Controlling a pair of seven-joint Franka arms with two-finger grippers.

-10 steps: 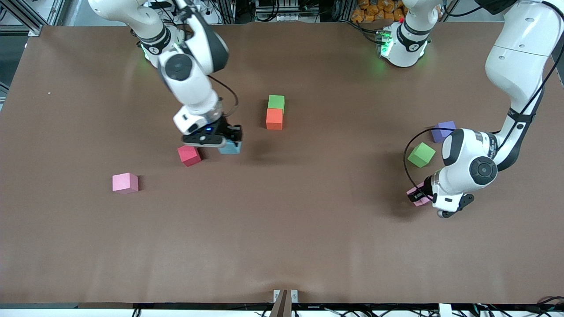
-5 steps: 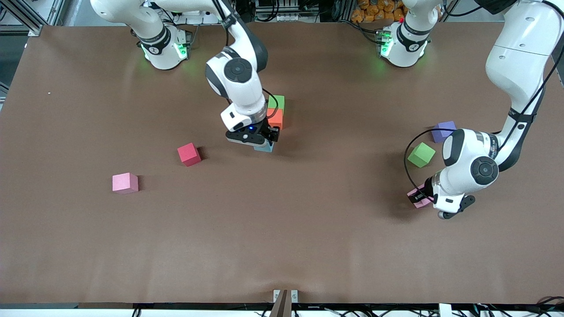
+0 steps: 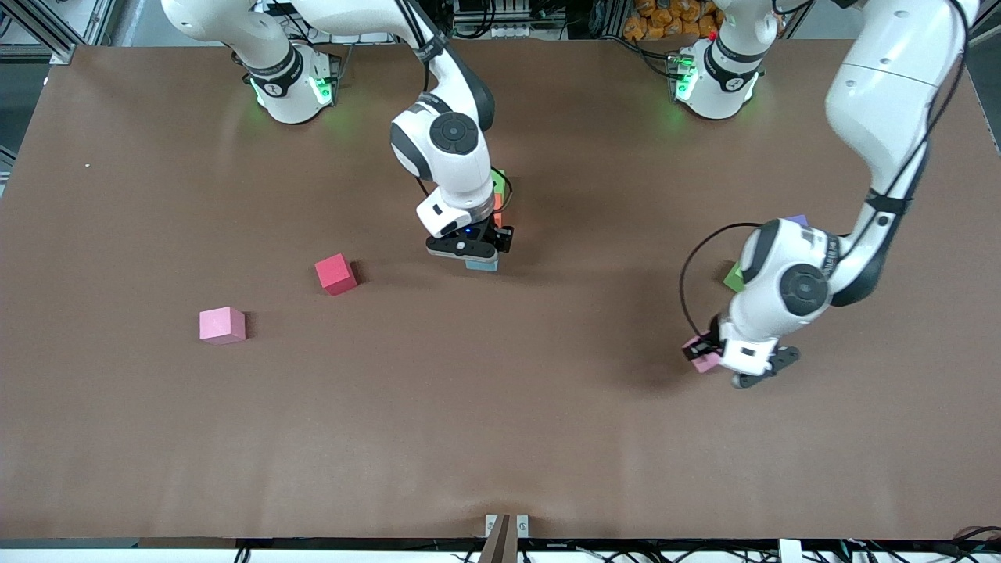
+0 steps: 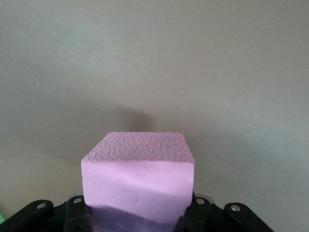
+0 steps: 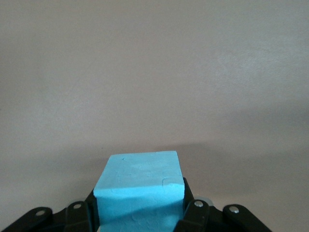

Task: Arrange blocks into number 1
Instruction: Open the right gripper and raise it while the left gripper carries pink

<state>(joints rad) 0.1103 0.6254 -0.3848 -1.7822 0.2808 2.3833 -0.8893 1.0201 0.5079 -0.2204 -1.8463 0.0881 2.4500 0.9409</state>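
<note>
My right gripper (image 3: 478, 252) is shut on a light blue block (image 3: 482, 266), low over the table right next to an orange block (image 3: 499, 209). That orange block and the green block (image 3: 499, 181) touching it are mostly hidden by the arm. The right wrist view shows the blue block (image 5: 139, 186) between the fingers. My left gripper (image 3: 706, 349) is shut on a pink block (image 3: 707, 361) over the table toward the left arm's end; the left wrist view shows that pink block (image 4: 137, 176). A red block (image 3: 335, 274) and a second pink block (image 3: 222, 324) lie toward the right arm's end.
Another green block (image 3: 732, 277) and a purple block (image 3: 798, 220) peek out from under the left arm's wrist. The brown table (image 3: 500, 422) has a metal bracket (image 3: 506, 525) at its edge nearest the front camera.
The right gripper has carried the light blue block from beside the red block over to the orange and green pair. The left arm has shifted toward the table's middle with its pink block.
</note>
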